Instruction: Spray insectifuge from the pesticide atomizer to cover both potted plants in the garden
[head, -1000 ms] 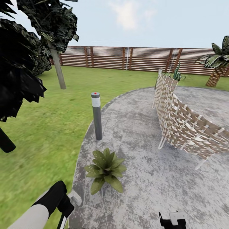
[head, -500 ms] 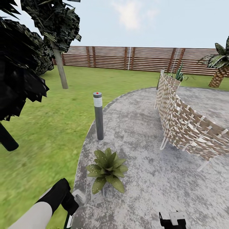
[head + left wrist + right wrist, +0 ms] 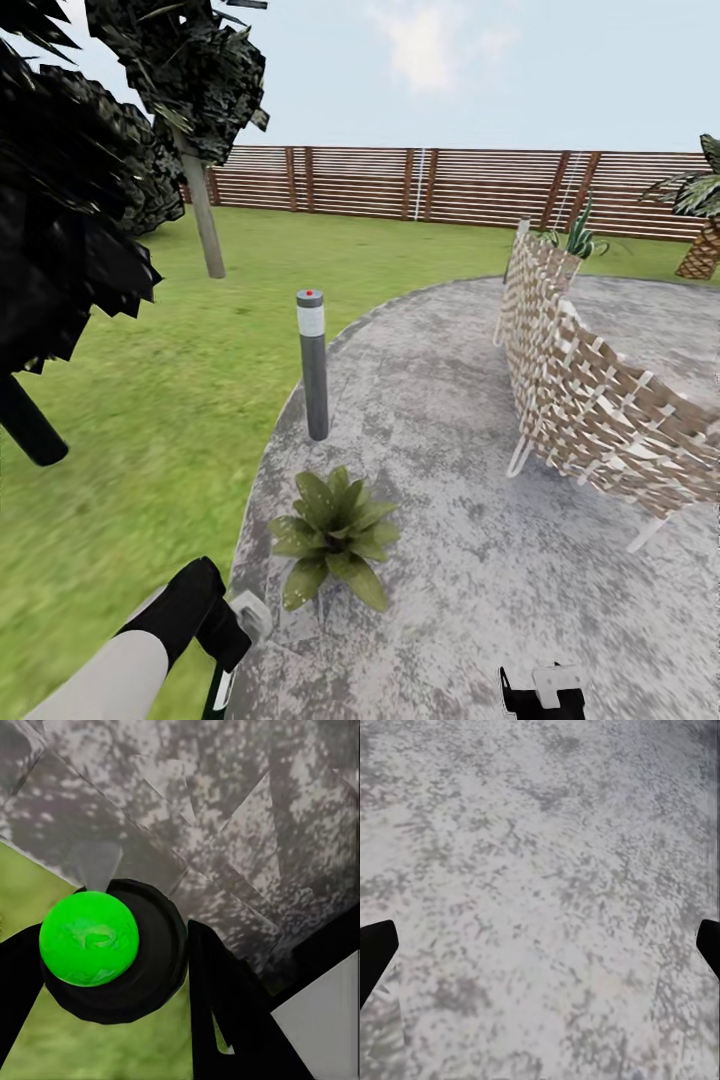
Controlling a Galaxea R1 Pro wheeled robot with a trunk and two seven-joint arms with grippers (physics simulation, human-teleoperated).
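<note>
One potted plant (image 3: 333, 535), a low rosette of speckled green leaves, sits on the grey stone patio (image 3: 470, 560) near its left rim; the leaves hide its pot. Just left of and nearer than the plant, my left gripper (image 3: 225, 650) is shut on the pesticide atomizer (image 3: 249, 611), whose pale grey spray head points toward the plant. In the left wrist view the atomizer (image 3: 88, 937) appears end-on as a bright green disc in a dark ring between the black fingers (image 3: 225, 1005). My right gripper (image 3: 545, 695) hangs open over bare paving (image 3: 540, 907).
A grey bollard lamp (image 3: 313, 365) stands behind the plant at the patio edge. A woven lattice seat (image 3: 590, 400) curves along the right. Lawn (image 3: 150, 430) spreads left, with dark trees (image 3: 80, 200), a slatted fence (image 3: 450, 185) and a palm (image 3: 705, 230) beyond.
The camera has turned a little, so the whole scene has slid slightly right. My left arm with the atomizer has edged up and right, closer to the plant.
</note>
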